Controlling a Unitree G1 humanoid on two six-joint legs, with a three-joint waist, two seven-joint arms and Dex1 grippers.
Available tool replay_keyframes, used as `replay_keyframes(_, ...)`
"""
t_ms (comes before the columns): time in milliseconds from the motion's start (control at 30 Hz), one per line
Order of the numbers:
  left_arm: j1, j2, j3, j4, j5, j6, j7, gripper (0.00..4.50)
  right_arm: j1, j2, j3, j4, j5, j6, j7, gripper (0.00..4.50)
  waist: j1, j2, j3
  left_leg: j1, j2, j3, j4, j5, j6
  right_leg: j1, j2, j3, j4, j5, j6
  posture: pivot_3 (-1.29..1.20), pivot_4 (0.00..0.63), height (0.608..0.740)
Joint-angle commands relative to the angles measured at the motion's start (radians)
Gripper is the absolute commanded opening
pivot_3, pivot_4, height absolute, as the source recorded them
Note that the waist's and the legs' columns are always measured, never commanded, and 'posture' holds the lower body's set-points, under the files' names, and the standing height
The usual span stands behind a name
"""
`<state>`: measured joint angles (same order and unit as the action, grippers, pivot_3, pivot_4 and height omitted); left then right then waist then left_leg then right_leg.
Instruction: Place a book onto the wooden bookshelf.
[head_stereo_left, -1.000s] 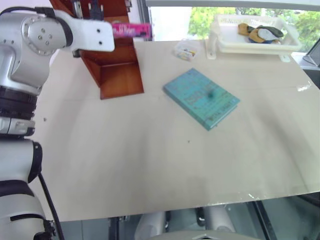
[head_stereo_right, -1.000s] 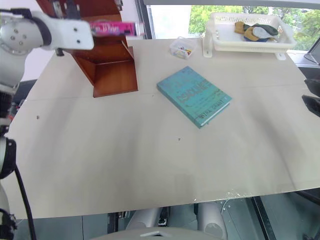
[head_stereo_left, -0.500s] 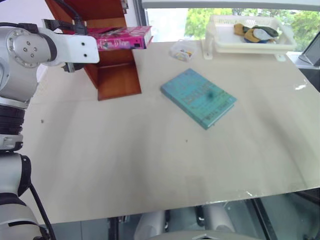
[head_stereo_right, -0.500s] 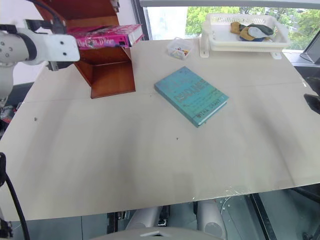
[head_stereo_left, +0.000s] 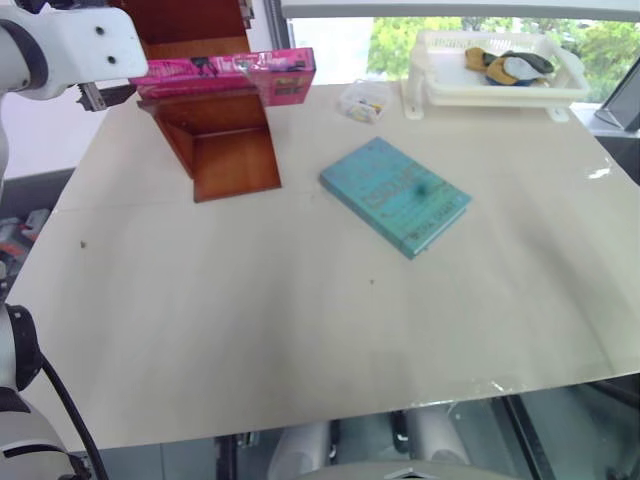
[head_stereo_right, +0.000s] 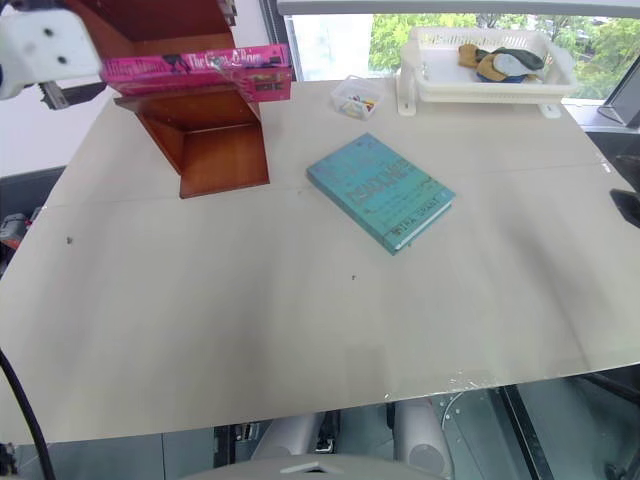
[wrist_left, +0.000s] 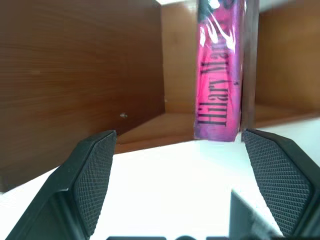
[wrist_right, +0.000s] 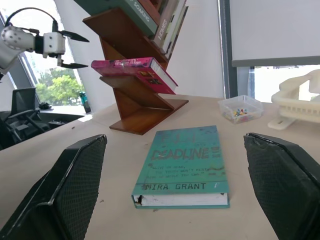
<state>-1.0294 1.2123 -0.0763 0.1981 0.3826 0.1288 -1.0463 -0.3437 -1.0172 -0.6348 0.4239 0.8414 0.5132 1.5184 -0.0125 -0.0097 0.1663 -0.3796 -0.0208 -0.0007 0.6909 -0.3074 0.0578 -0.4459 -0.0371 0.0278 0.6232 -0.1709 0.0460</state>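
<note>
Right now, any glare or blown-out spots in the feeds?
Left wrist view: tabletop blown out white before the pink book. Left eye view: glare streak at the tabletop's right edge, bright window behind the white tray. Right wrist view: teal book glare-free.

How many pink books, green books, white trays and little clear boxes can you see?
Pink book, lying on the wooden bookshelf: 1
Teal-green book, flat on the table: 1
White tray: 1
Small clear box: 1
Total: 4
</note>
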Motion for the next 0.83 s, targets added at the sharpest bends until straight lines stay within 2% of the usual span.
replay_keyframes(33, 0.094, 0.02, 0.163, -0.154, -0.181, 0.13, -0.104, 4.41, -0.007, -0.04, -0.019, -0.001, -0.002, -0.003, 0.027, 4.5, -0.001, 0.0, 0.0, 0.0, 0.0, 0.0, 0.0, 0.0, 0.0, 0.0, 0.0, 0.0, 0.0, 0.0, 0.0, 0.0, 0.15, 0.74)
replay_keyframes(133, 0.195, -0.019, 0.305, -0.282, -0.365, 0.289, -0.158, 4.41, 0.002, -0.041, -0.018, 0.002, -0.009, -0.003, 0.034, 4.5, -0.001, 0.0, 0.0, 0.0, 0.001, 0.0, 0.001, 0.0, 0.0, 0.0, 0.0, 0.0, 0.0, 0.0, 0.0, 0.0, 0.15, 0.74)
replay_keyframes(167, 0.248, -0.063, 0.374, -0.351, -0.456, 0.38, -0.169, 4.41, 0.008, -0.039, -0.021, -0.001, -0.01, -0.002, 0.032, 4.5, -0.001, 0.0, 0.0, 0.0, 0.001, 0.0, 0.002, 0.0, 0.0, 0.0, 0.0, 0.0, 0.0, 0.0, 0.0, 0.0, 0.15, 0.74)
replay_keyframes(267, 0.595, -0.19, 0.599, -0.636, -0.636, 0.639, -0.224, 4.41, 0.071, -0.029, -0.023, -0.026, -0.032, -0.013, 0.03, 4.5, -0.001, 0.006, -0.004, 0.001, 0.001, 0.0, 0.004, 0.0, 0.0, 0.001, 0.0, 0.0, 0.001, -0.001, 0.0, 0.0, 0.15, 0.74)
replay_keyframes(333, 0.827, -0.264, 0.685, -0.753, -0.685, 0.738, -0.217, 4.41, 0.138, -0.016, -0.01, -0.054, -0.066, -0.042, 0.028, 4.5, -0.005, 0.007, -0.004, 0.001, 0.001, 0.001, 0.004, 0.0, -0.001, 0.001, -0.001, 0.001, 0.001, -0.002, 0.001, 0.0, 0.15, 0.74)
replay_keyframes(433, 1.078, -0.367, 0.678, -0.823, -0.668, 0.722, -0.141, 4.41, 0.22, 0.008, 0.015, -0.081, -0.118, -0.093, 0.015, 4.5, -0.002, 0.002, -0.004, 0.0, 0.003, 0.0, 0.005, 0.0, 0.0, 0.001, 0.001, 0.0, 0.001, -0.001, 0.001, 0.0, 0.15, 0.74)
replay_keyframes(533, 1.205, -0.481, 0.605, -0.819, -0.677, 0.681, -0.049, 4.41, 0.275, 0.035, 0.048, -0.134, -0.174, -0.141, -0.04, 4.5, 0.003, 0.001, -0.003, 0.006, 0.003, 0.0, 0.006, -0.001, 0.0, 0.007, 0.0, 0.0, -0.001, -0.002, 0.001, 0.0, 0.15, 0.74)
replay_keyframes(600, 1.227, -0.526, 0.561, -0.775, -0.664, 0.644, 0.01, 4.41, 0.306, 0.035, 0.087, -0.123, -0.25, -0.212, -0.057, 4.5, 0.009, 0.001, -0.003, 0.018, 0.003, 0.0, 0.006, -0.001, 0.0, 0.019, 0.0, 0.0, -0.002, -0.006, 0.001, 0.0, 0.15, 0.74)
replay_keyframes(733, 1.245, -0.566, 0.494, -0.687, -0.643, 0.552, 0.084, 4.41, 0.356, 0.021, 0.161, -0.055, -0.386, -0.362, -0.071, 4.5, 0.009, 0.0, -0.003, 0.031, 0.004, 0.0, 0.006, -0.001, 0.0, 0.032, -0.002, 0.0, -0.003, -0.007, 0.002, 0.0, 0.15, 0.74)
replay_keyframes(833, 1.241, -0.576, 0.478, -0.633, -0.66, 0.519, 0.108, 4.41, 0.371, 0.02, 0.166, -0.018, -0.408, -0.406, -0.073, 4.5, 0.003, 0.001, -0.003, 0.033, 0.005, 0.0, 0.006, -0.001, 0.0, 0.033, -0.003, 0.0, -0.003, -0.007, 0.001, 0.0, 0.15, 0.74)
